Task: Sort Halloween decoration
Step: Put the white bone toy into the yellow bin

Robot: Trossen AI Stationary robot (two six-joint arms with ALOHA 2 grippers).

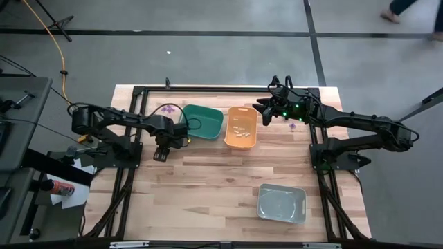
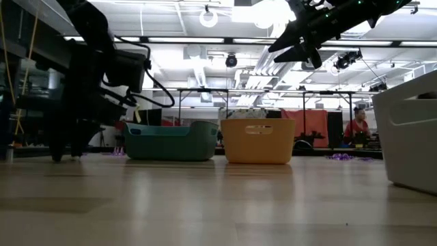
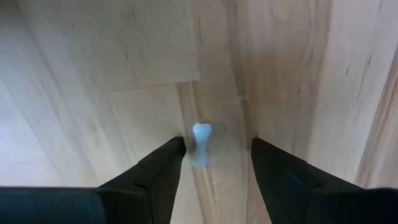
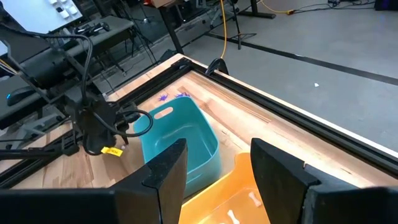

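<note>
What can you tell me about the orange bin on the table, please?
The orange bin is a small rectangular tub with rounded corners, seemingly plastic, with a handle slot cut in its end wall. It stands upright on the wooden table, toward the far edge near the middle, right beside the green bin; whether they touch is unclear. Several small whitish trinkets lie inside. The right gripper hovers open above its far right corner, not touching it.

Bright overhead ceiling lights (image 2: 273,10) glaring; soft shadows; left wrist close-up blurred.
</note>
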